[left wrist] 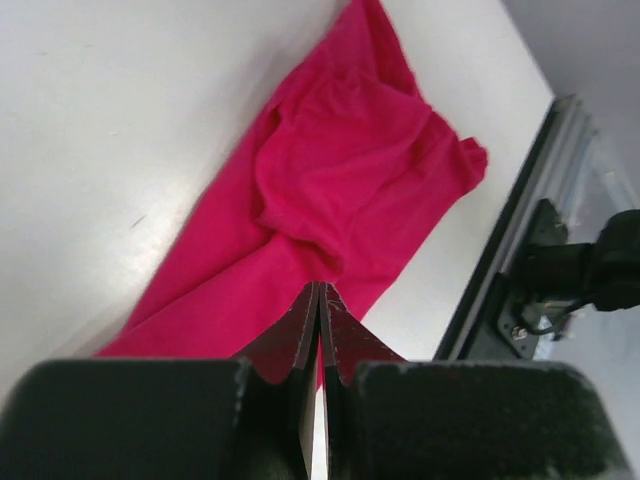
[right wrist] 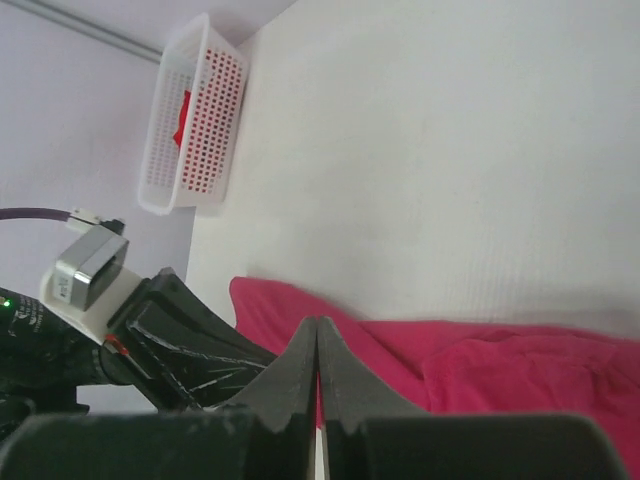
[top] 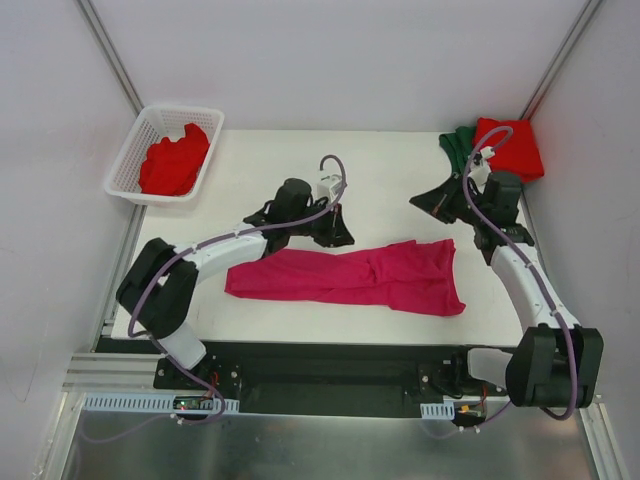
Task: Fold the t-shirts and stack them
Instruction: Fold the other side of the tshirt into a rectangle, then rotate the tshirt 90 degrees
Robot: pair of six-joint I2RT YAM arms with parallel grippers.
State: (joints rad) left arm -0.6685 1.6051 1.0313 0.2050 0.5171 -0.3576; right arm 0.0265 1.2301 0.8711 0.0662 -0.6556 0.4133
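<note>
A magenta-pink t-shirt (top: 350,278) lies as a long, roughly folded strip across the middle of the table, bunched at its right end (left wrist: 330,170) (right wrist: 500,365). My left gripper (top: 343,236) (left wrist: 320,288) hovers just behind the strip's middle, shut and holding nothing. Farther right and behind the shirt, my right gripper (top: 417,202) (right wrist: 317,322) is also shut and empty. A folded red t-shirt (top: 512,150) rests on a dark green t-shirt (top: 458,148) at the back right corner. Another red t-shirt (top: 175,160) sits crumpled in the basket.
A white lattice basket (top: 131,160) (right wrist: 195,120) stands at the table's back left corner. White walls close in on both sides and the back. A black rail (left wrist: 500,270) runs along the table's near edge.
</note>
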